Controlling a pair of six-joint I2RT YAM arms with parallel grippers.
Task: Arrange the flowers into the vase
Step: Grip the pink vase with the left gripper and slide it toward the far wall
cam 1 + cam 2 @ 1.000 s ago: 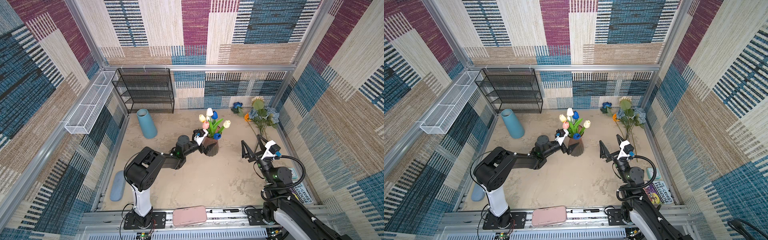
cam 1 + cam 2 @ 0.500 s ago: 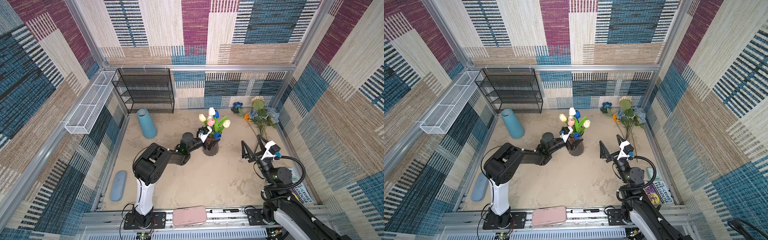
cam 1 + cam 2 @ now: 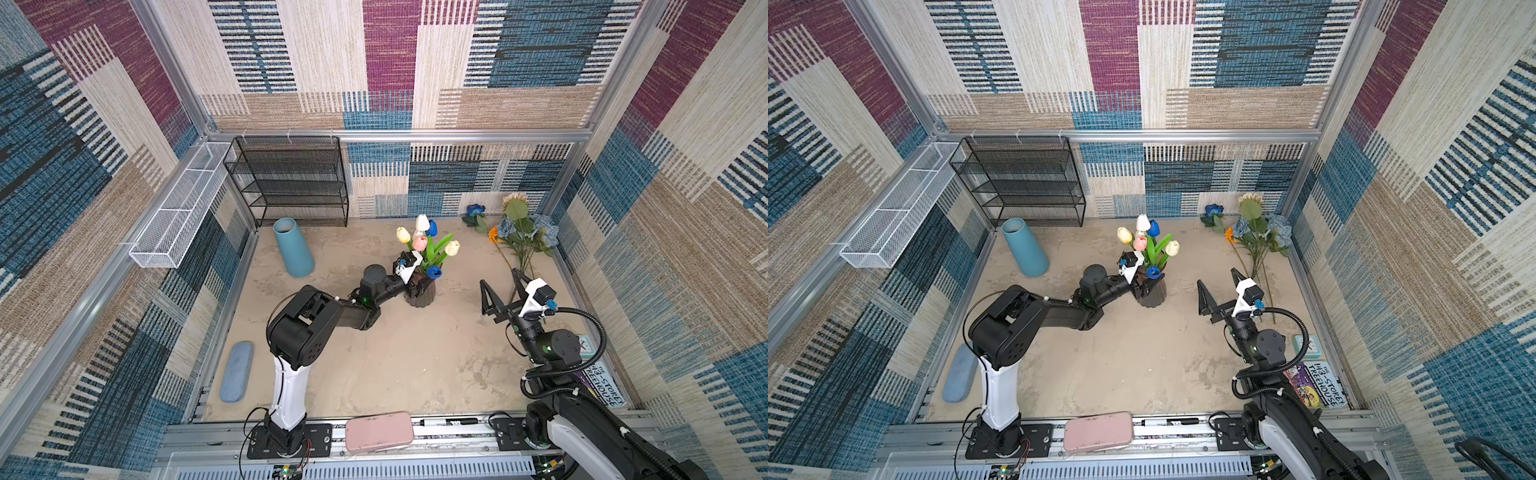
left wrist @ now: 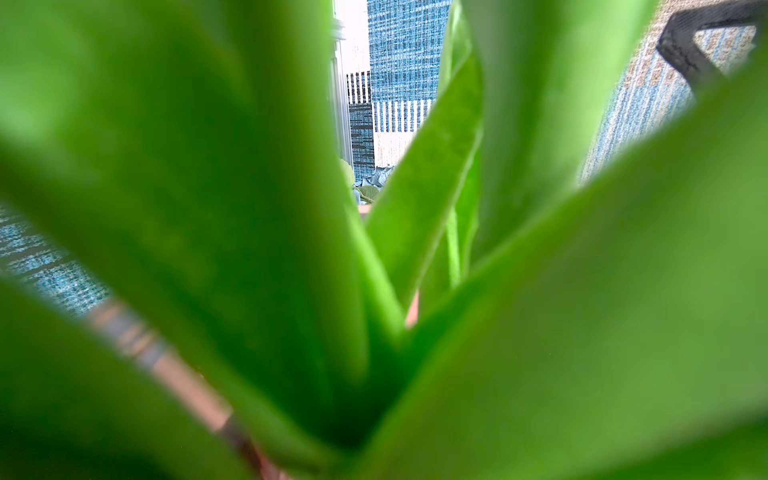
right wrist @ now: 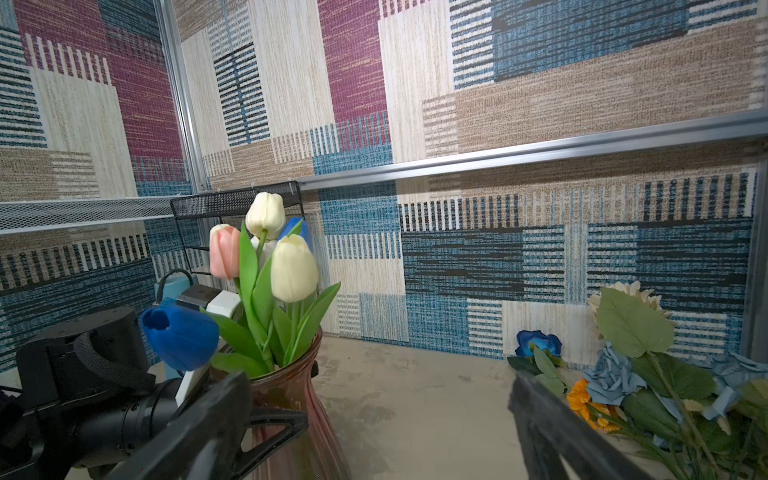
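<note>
The vase (image 3: 423,297) (image 3: 1153,296) (image 5: 286,388) is dark red ribbed glass and stands mid-table with several tulips (image 3: 428,245) (image 3: 1148,243) (image 5: 270,257) in it. My left gripper (image 3: 415,286) (image 3: 1140,286) (image 5: 299,395) is shut on its neck, one finger each side. Blurred green leaves (image 4: 249,208) fill the left wrist view. More flowers lie at the back right: a blue rose (image 3: 475,210) (image 5: 538,343), a cream sunflower (image 3: 514,201), a dusty-blue bunch (image 3: 523,232) (image 5: 611,378) and an orange bloom (image 3: 493,233) (image 5: 579,401). My right gripper (image 3: 500,277) (image 3: 1218,277) (image 5: 378,378) hovers open between vase and loose flowers.
A light-blue tapered vase (image 3: 293,247) leans at the back left by a black mesh shelf (image 3: 291,183). A white wire basket (image 3: 183,208) hangs on the left wall. A blue-grey case (image 3: 237,376), a pink case (image 3: 379,430) and a book (image 3: 602,384) lie near the front.
My left gripper has moved only slightly right, at the vase, and gone from open to shut on its neck. The tulips have shifted slightly. The right arm has not moved.
</note>
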